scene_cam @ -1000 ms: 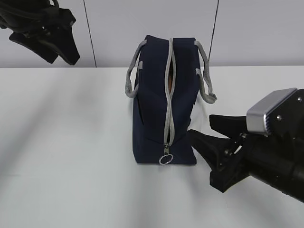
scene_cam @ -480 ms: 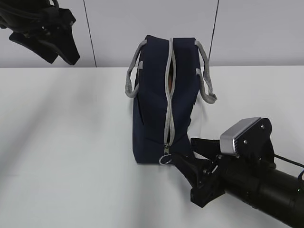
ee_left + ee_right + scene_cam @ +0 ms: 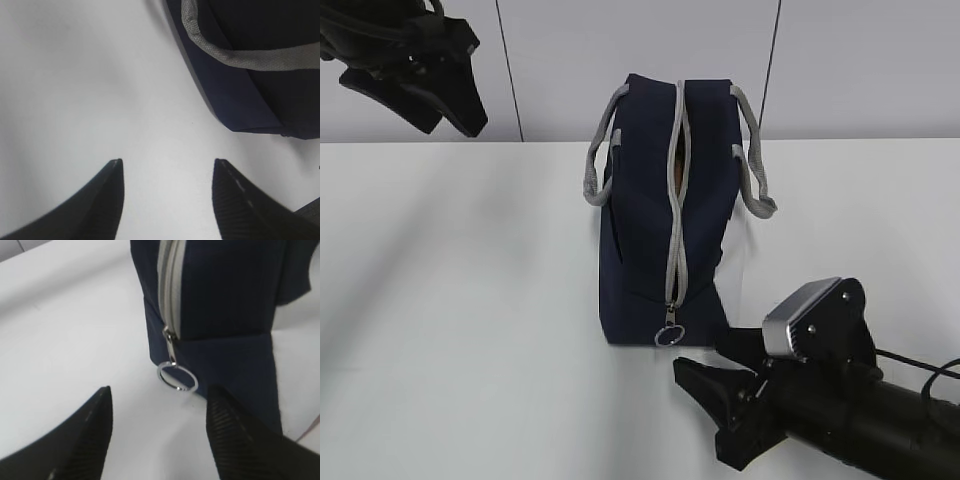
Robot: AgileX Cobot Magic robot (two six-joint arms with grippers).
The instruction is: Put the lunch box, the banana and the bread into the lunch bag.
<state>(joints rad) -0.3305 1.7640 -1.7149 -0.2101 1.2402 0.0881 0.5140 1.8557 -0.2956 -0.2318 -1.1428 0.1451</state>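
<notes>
Right claw: jaws spread wide, nothing between them, low over the white table. In the right wrist view the ring pull sits at 12 o'clock from the gap, just ahead of the fingertips, not touching either one. Ring hangs from the grey zipper at the bottom of the bag's near end, resting at table level.

Lunch bag stands upright at table centre, at 11 o'clock from the right claw in the exterior view. Zipper runs over the top and down the near end, gaping slightly near the top. Grey handles droop on both sides.

Left claw: jaws also apart, empty, raised at 10 o'clock from the bag, well clear. Its wrist view shows bare table below, bag corner and one handle at 1 o'clock.
</notes>
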